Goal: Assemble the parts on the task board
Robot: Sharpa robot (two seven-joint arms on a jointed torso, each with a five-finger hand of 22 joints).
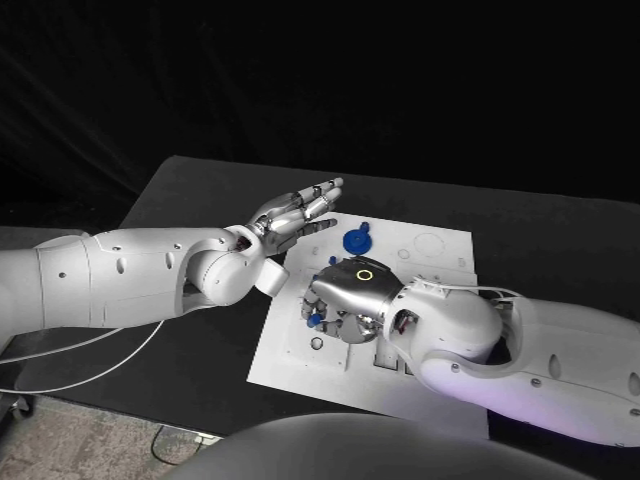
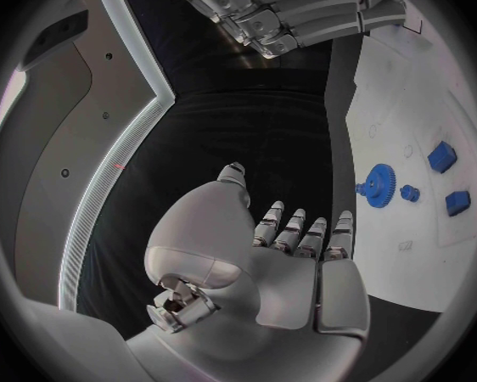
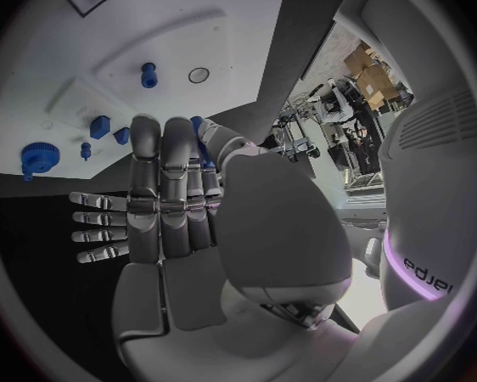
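Head view: silver right hand (image 1: 352, 298) over the white rectangular task board (image 1: 433, 243), seemingly pinching a small blue part (image 3: 199, 137); slip risk; silver left hand (image 1: 294, 213) spread, empty, at the board's left edge.

task board (image 1: 428, 262): white | parts (image 1: 356, 241): blue | table (image 1: 551, 240): black

Matte black flat-topped bench (image 1: 190, 195), corners rounded, grey floor beside it. White rectangular task board (image 1: 436, 245) lies flat near bench middle, touching bench surface, its long sides running away from robot. Bare black bench surface visible on far side and both flanks of board.
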